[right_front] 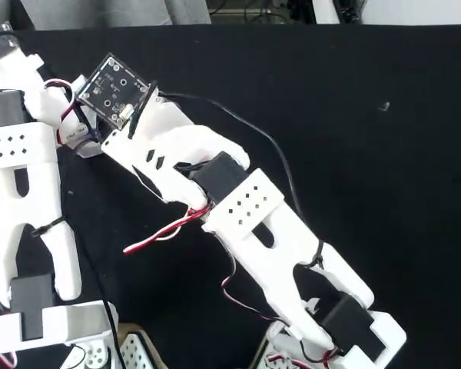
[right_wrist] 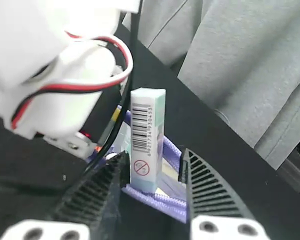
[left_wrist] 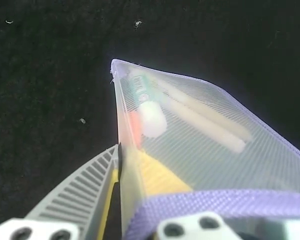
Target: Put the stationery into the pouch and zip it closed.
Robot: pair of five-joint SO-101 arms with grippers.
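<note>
The right fingers (right_wrist: 97, 192) are released, one at each side of a box (right_wrist: 147, 135), and on one side a small gap shows. The box stands upright with its lower end in the mouth of the pouch (right_wrist: 160, 202). I think the fingers are apart so that the box can slide down by its own weight.

The left fingers (left_wrist: 85, 187) are clenched on the pouch wall, just beside the purple rim (left_wrist: 205, 202). This grip seems to lift the mouth and keep it open and steady for the other arm.

The pouch lies out from that grip over the black desk (left_wrist: 40, 75). It is at the far left of the desk, where the right arm (right_front: 253, 207), crossing from the near right, meets the left arm (right_front: 23, 177).

The count is one pouch and one box. Through the clear wall I see two pale sticks (left_wrist: 210, 125), one white rounded piece (left_wrist: 152, 119), one green piece (left_wrist: 139, 87), one orange piece (left_wrist: 135, 127) and one yellow piece (left_wrist: 155, 175). What each piece is I cannot tell. The zip is not yet closed.
</note>
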